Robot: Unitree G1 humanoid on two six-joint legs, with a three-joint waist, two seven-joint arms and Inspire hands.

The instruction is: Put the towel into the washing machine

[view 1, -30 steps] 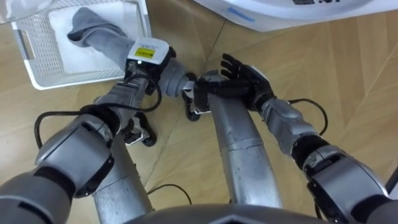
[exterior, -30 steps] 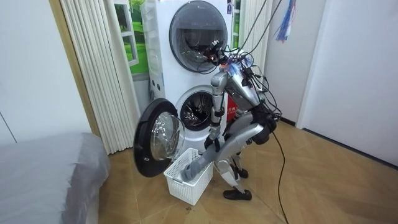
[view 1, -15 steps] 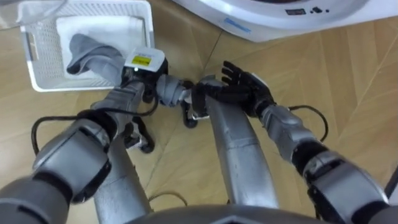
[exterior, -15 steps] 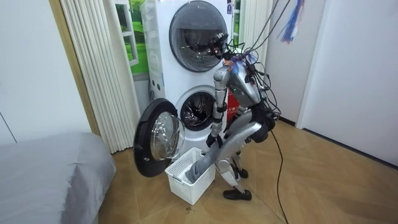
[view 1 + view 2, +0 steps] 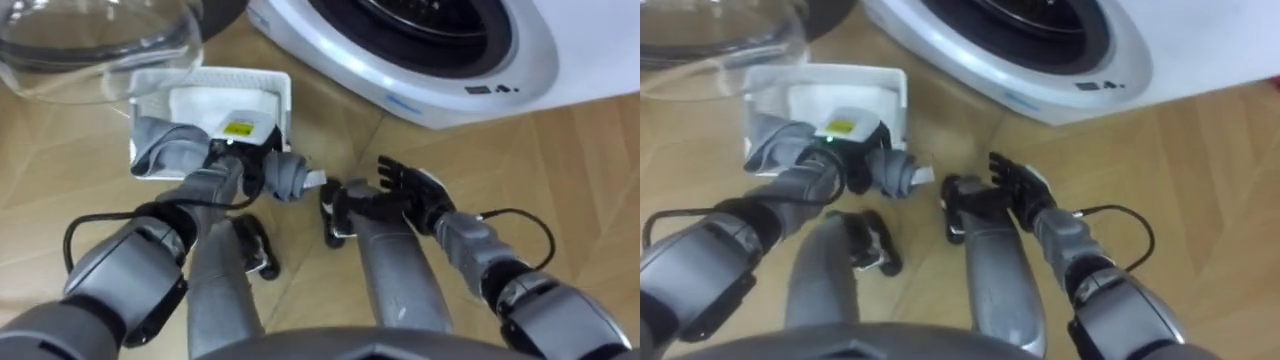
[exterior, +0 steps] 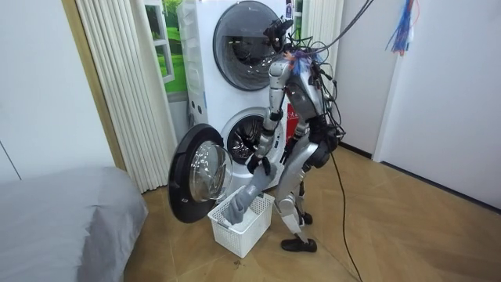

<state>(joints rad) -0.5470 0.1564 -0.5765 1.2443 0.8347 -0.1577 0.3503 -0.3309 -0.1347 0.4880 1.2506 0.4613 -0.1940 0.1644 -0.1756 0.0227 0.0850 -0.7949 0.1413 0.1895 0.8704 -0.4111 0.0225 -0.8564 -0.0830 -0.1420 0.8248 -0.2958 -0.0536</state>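
Observation:
A grey towel hangs from my left hand, whose fingers are curled round it; one end sticks out past the fist toward my right hand. In the room view the towel dangles from that hand, its lower end reaching the white basket. My right hand is held open beside my right thigh, holding nothing. The lower washing machine's drum opening lies ahead, with its round door swung open to the room view's left.
The white slatted basket sits on the wooden floor below my left hand, with a white cloth inside. The door's glass bowl bulges at the upper left. A second machine is stacked above, and a grey bed stands at the room view's left.
I have straightened up from a deep bend, so the whole picture has shifted toward the drum opening. My left hand has risen and drawn the towel partly up, its lower end still in the basket.

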